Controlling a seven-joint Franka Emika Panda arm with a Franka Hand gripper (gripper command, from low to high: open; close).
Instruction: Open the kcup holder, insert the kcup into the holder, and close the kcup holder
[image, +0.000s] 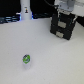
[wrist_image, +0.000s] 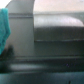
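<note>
Green-topped kcup (image: 26, 59) well apart from claw (image: 64, 16)

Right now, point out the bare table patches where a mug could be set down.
Widest free patch: white table between the small green-topped white pod and the black boxy drawer unit. Also free: between the pod and the white bottle-shaped object. Crowded: at the drawer unit, where the gripper hangs.

The drawer box (image: 62, 27) at the far right of the exterior view is black with pale handle slots, the small pod (image: 26, 60) nearer is white with a green top, the table (image: 50, 60) is white, and the bottle (image: 25, 11) at far left is white with a blue glow.
</note>
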